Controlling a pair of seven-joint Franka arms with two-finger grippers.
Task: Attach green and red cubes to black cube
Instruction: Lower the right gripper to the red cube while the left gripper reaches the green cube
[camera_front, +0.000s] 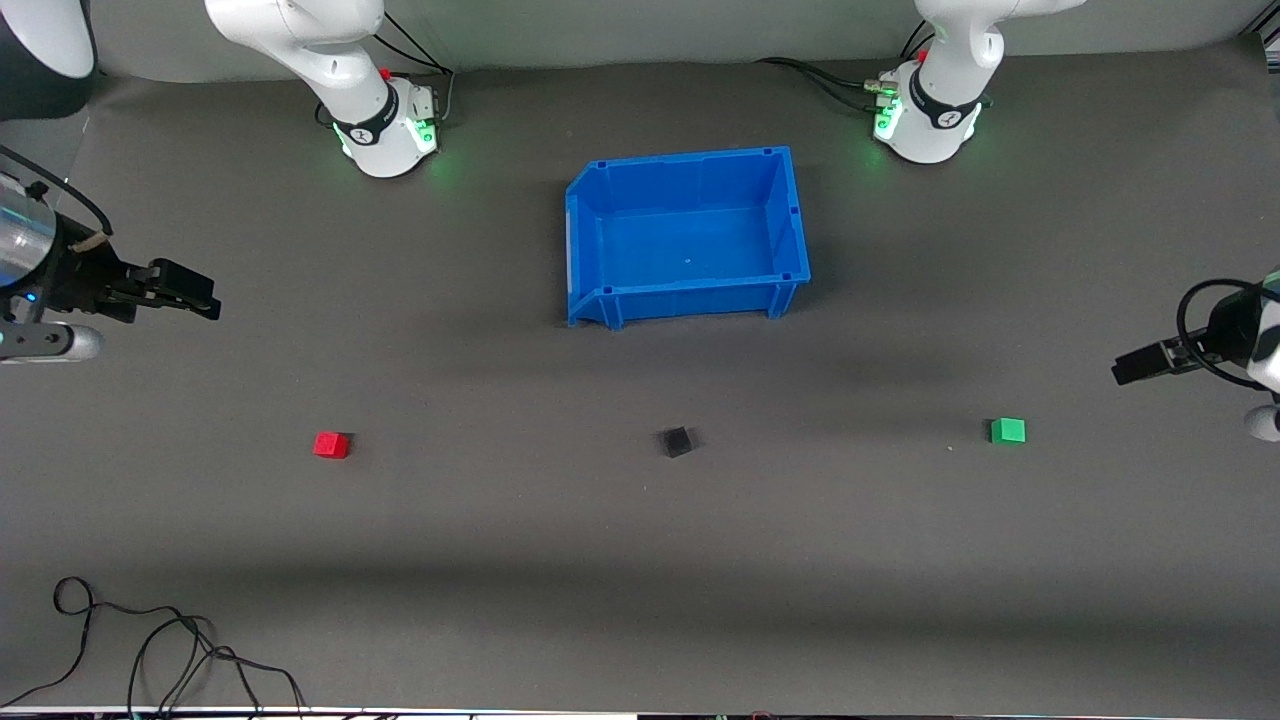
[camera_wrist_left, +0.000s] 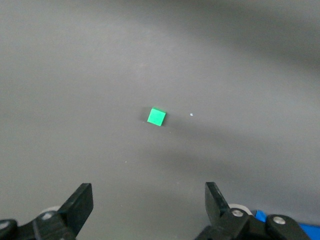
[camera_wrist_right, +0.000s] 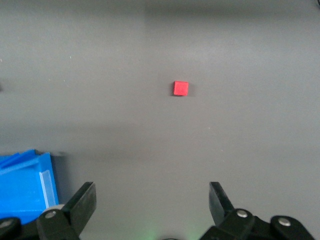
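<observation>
The black cube (camera_front: 677, 441) sits on the grey mat, nearer to the front camera than the blue bin. The red cube (camera_front: 331, 444) lies toward the right arm's end, also in the right wrist view (camera_wrist_right: 181, 88). The green cube (camera_front: 1008, 430) lies toward the left arm's end, also in the left wrist view (camera_wrist_left: 156, 117). My right gripper (camera_front: 205, 298) is open and empty, up in the air at the right arm's end of the table; it shows in its wrist view (camera_wrist_right: 150, 200). My left gripper (camera_front: 1125, 368) is open and empty, up in the air at the left arm's end; it shows in its wrist view (camera_wrist_left: 147, 202).
An empty blue bin (camera_front: 790, 215) stands mid-table between the two arm bases. Loose black cables (camera_front: 150, 650) lie at the table's front edge toward the right arm's end.
</observation>
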